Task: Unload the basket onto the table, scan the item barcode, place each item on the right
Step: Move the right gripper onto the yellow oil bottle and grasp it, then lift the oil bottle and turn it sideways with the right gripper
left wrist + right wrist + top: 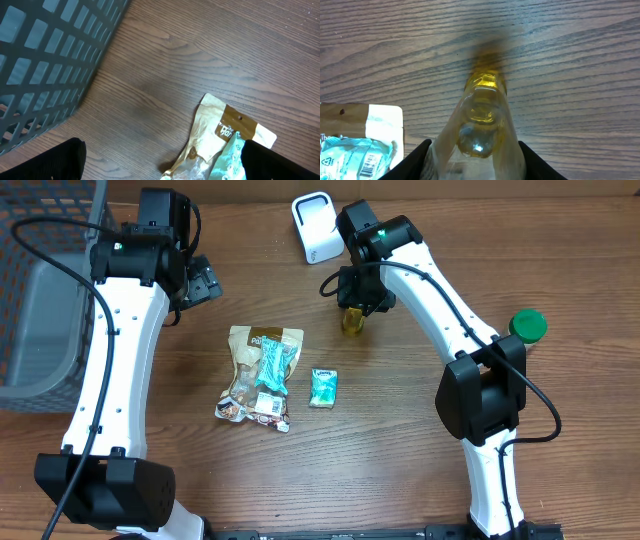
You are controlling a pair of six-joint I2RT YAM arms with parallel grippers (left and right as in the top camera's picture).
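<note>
- The right gripper (357, 302) is clamped on a small clear bottle (481, 120) holding yellow liquid; its 2 fingers (417, 161) press against the bottle's sides in the right wrist view
- The bottle points down at the wooden table (400, 440), yellow end lowest; whether that end touches the wood cannot be told
- In the overhead view the bottle sits just below and to the right of the white scanner (314, 226), near it but apart
- The left gripper (205, 280) hangs with its jaws wide apart and nothing between them; it is beside the grey basket (40, 290) at the table's left edge
- A tan snack bag (262, 370) lies flat mid-table with a teal pouch (272, 365) on top; 1 smaller teal packet (322, 386) lies just to their right, apart from them
- A green lid (527, 326) rests near the right edge, well apart from the bottle
</note>
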